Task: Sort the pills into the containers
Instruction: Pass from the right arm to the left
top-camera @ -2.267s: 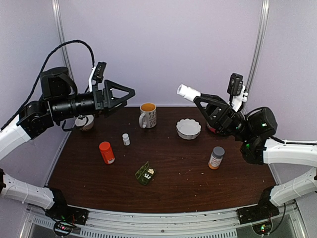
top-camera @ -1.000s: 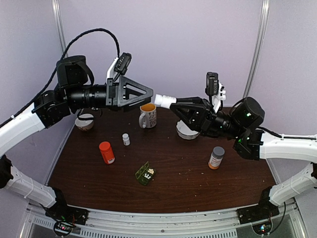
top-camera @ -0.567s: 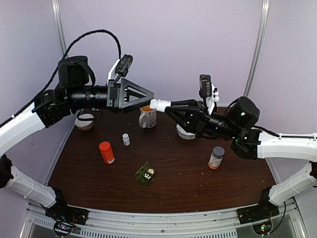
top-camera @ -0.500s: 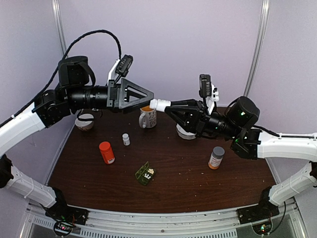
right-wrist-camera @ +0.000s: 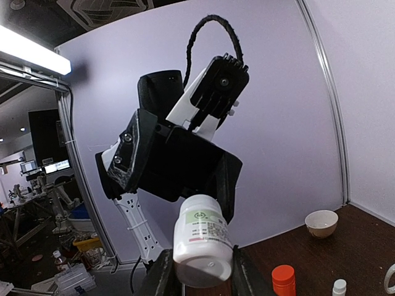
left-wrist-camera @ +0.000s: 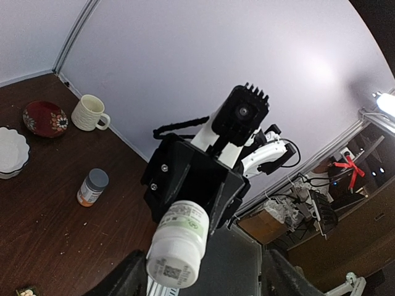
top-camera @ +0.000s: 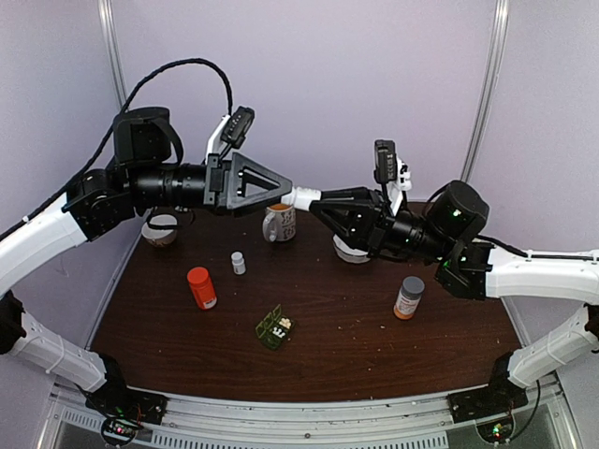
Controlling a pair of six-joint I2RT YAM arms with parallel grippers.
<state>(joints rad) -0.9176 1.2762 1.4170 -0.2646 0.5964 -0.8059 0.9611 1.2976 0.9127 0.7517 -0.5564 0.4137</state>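
Note:
My right gripper [top-camera: 314, 199] is shut on a white pill bottle [top-camera: 299, 197] and holds it high above the table, cap end toward the left arm. In the right wrist view the bottle [right-wrist-camera: 202, 237] sits between my fingers. My left gripper [top-camera: 284, 190] is open, its jaws standing wide on either side of the bottle's cap. In the left wrist view the bottle [left-wrist-camera: 179, 242] points at the camera out of the black right gripper. The dark green pill box [top-camera: 274, 327] lies on the table with its lid up and white pills inside.
On the table stand an orange bottle [top-camera: 201, 287], a tiny white bottle [top-camera: 238, 263], a mug [top-camera: 280, 222], a white bowl [top-camera: 354, 246] partly behind the right arm, a grey-capped bottle [top-camera: 408, 297] and a small bowl [top-camera: 161, 229] at far left.
My right gripper has carried the white bottle left and down toward the left gripper. My left gripper has swung right until its open jaws reach the bottle's cap.

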